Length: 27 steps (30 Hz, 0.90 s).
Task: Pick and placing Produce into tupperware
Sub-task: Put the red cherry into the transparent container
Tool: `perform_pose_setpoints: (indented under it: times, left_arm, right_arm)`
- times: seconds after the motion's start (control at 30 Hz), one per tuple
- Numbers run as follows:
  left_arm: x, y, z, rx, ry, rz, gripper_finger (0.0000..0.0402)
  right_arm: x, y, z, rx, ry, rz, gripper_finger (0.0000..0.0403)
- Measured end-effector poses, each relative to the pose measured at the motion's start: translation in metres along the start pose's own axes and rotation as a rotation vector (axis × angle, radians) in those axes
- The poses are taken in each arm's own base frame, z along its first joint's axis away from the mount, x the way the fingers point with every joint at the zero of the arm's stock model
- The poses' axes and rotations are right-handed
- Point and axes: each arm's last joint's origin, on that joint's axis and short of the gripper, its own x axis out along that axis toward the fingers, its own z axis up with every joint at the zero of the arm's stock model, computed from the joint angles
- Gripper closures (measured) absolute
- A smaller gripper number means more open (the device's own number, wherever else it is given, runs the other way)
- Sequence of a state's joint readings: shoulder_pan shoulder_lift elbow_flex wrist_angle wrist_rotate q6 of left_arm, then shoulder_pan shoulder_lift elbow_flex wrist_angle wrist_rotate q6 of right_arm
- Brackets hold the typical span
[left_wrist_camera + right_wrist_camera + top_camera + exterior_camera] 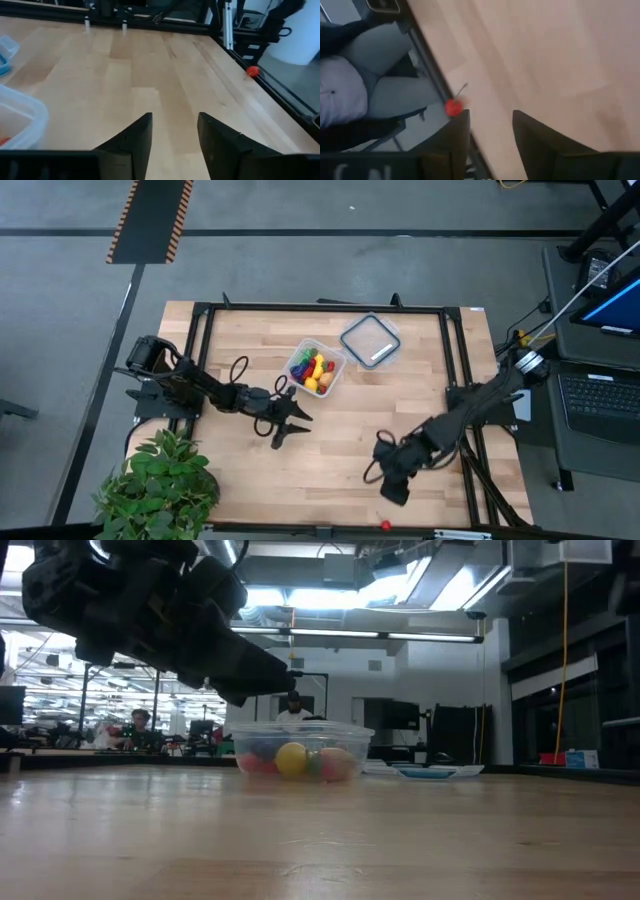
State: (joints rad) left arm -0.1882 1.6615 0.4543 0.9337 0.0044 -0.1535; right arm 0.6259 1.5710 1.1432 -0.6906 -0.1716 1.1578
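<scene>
The clear square tupperware [317,368] stands on the table's middle, holding several red, yellow and green toy Produce pieces [312,370]; the low view shows a yellow one [291,758] through its wall [352,745]. My left gripper [295,430] [175,125] is open over bare wood just near of the tub, whose corner [22,117] shows beside it. My right gripper [393,494] [490,120] is open, well above the table's near edge. A small red cherry-like piece [453,106] [386,526] lies at that edge, just past its fingers.
The flat clear lid [370,340] [430,772] lies right of and beyond the tub. A leafy potted plant [160,480] stands at the near-left corner. A black frame [320,307] rims the table. A seated person's legs [365,85] show past the near edge.
</scene>
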Motion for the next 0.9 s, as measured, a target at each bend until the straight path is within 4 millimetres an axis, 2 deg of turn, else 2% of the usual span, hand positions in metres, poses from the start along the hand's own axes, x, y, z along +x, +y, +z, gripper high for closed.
perform_pose_setpoints:
  times: [0.13,0.3,0.43,0.53,0.7,0.9]
  left_arm:
    - [0.0,-0.01,-0.001,0.009,0.004,-0.034,0.0252]
    - [-0.001,-0.025,-0.004,0.023,0.012,-0.086,0.0252]
    - [-0.002,-0.037,-0.006,0.035,0.019,-0.129,0.0252]
    - [-0.003,-0.045,-0.008,0.043,0.023,-0.157,0.0252]
    - [-0.005,-0.054,-0.01,0.053,0.033,-0.188,0.0252]
    - [-0.006,-0.06,-0.012,0.059,0.04,-0.21,0.0252]
  right_arm:
    - [0.016,0.022,-0.004,0.065,0.072,0.008,0.0279]
    - [0.025,0.059,-0.006,0.124,0.087,0.049,0.0308]
    - [0.032,0.085,-0.009,0.177,0.051,0.069,0.0319]
    - [0.045,0.099,-0.016,0.217,0.036,0.058,0.032]
    - [0.068,0.114,-0.034,0.312,0.045,-0.002,0.0321]
    - [0.07,0.121,-0.055,0.389,-0.093,-0.113,0.0348]
